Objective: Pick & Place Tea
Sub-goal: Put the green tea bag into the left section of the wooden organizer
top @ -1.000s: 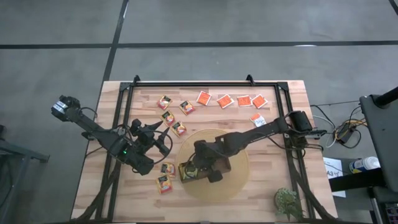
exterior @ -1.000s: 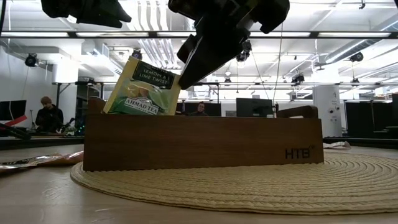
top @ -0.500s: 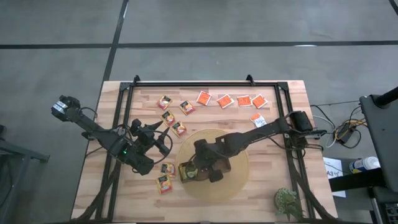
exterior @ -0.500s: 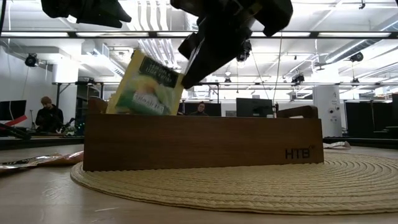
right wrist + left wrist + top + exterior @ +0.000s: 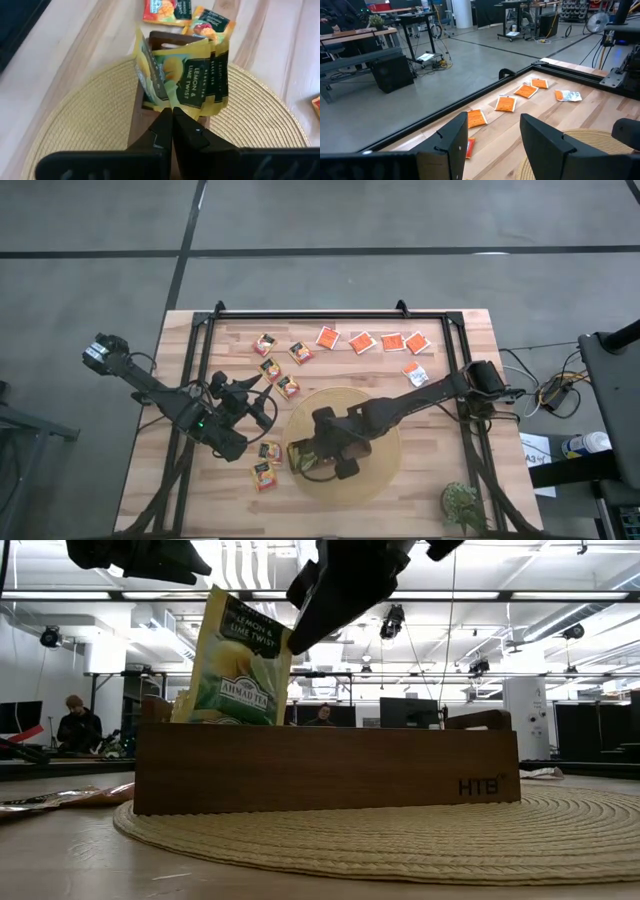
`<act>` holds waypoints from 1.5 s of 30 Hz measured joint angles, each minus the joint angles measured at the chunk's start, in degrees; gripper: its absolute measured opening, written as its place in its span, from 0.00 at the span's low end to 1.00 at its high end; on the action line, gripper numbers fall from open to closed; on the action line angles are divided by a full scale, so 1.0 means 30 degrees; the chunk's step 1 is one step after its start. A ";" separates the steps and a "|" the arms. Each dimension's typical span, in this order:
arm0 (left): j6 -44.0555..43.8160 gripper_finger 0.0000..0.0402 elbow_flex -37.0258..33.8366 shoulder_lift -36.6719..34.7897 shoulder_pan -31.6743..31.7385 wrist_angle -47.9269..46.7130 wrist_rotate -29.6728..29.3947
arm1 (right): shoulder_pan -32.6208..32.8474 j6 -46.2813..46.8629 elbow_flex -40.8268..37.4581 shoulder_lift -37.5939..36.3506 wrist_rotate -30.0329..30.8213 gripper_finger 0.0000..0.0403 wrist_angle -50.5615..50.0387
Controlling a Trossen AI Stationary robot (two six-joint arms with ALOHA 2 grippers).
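Tea sachet, green-and-yellow with a dark label, is pinched by one edge between the clenched fingers of the right gripper. It hangs upright just ahead of the fingertips, its lower edge dipping into the end compartment of the wooden tray. More sachets of the same kind stand in that compartment, just beyond the held one. The tray sits on a round woven mat. The left gripper hovers off to the side of the mat, fingers spread apart and holding nothing. Ahead of those fingers, loose orange sachets lie flat on the wooden table, well apart from the tray.
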 joint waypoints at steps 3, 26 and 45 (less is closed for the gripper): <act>0.0000 0.43 0.0000 0.0000 0.0000 0.0019 0.0000 | -0.0008 0.0794 0.0000 0.0007 0.0033 0.02 0.0325; -0.0015 0.43 -0.0007 0.0000 0.0001 0.0128 0.0058 | -0.0743 0.3460 0.0189 0.0778 0.1417 0.02 0.0445; 0.0000 0.43 -0.0022 0.0000 0.0000 0.0128 0.0074 | -0.0687 0.1961 0.0182 0.0816 0.1703 0.03 0.0216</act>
